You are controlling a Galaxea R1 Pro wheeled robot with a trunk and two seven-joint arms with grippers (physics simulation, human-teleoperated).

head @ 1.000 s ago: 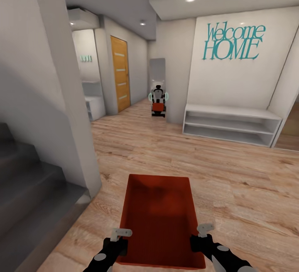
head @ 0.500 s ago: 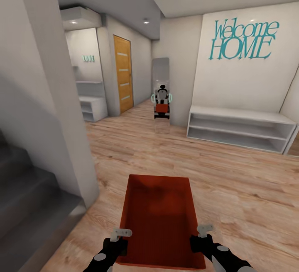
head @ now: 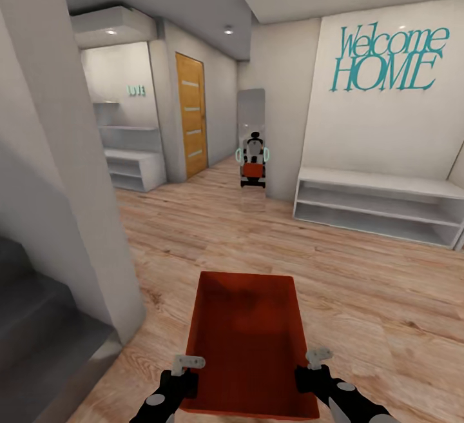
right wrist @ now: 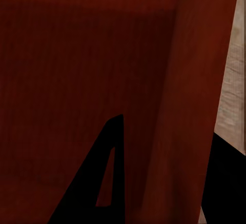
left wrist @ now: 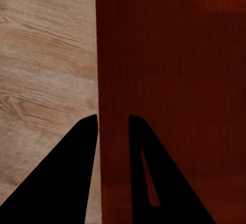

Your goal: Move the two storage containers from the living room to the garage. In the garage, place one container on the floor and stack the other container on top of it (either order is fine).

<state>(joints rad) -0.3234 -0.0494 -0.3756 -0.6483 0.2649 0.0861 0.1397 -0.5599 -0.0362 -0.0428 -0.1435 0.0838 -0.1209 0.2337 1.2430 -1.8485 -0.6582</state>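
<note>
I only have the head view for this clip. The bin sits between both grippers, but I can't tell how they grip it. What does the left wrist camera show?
Observer: One finger of the left gripper is outside the storage container wall, the other inside, straddling it.
Operator: And the right?
Observer: The right gripper does likewise: one finger inside, the other outside the opposite wall.
Operator: Anything in the bin?
Observer: Both wrist views show bare orange-red interior, no contents.
Operator: What is under it?
Observer: Pale wood-plank floor shows past the wall.
</note>
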